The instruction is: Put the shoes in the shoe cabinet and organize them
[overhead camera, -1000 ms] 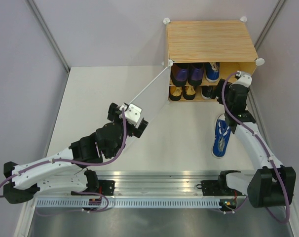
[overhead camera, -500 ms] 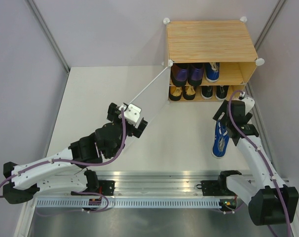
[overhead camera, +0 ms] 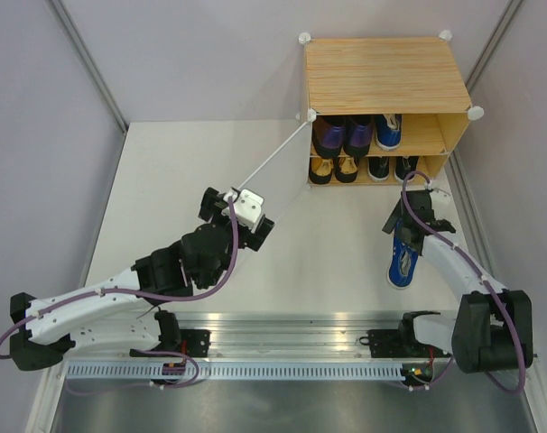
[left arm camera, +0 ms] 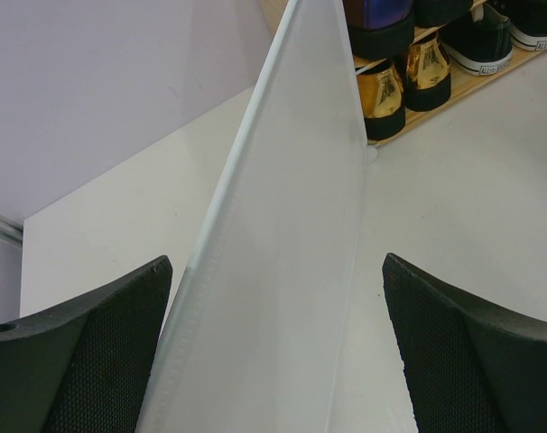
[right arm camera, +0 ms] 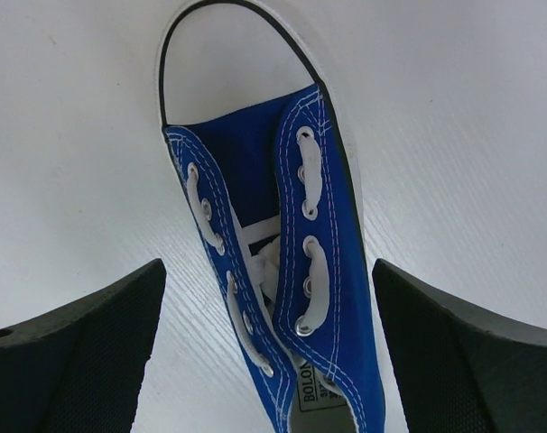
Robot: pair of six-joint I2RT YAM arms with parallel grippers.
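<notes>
Right tool (right arm camera: 273, 354) has withdrawn from the boxy light-wood shoe cabinet (overhead camera: 382, 72), now wide and empty above the blue white-laced sneaker (right arm camera: 264, 225) on the white counter (overhead camera: 328, 244). Pickup step; next: descend, close across it.

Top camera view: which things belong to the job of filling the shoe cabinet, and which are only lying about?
Of the job: shoe cabinet, its white door, loose blue sneaker, shelved blue sneaker, purple shoes, gold shoes, black shoes.
Not of the job: table, metal rail at the arm bases.
</notes>
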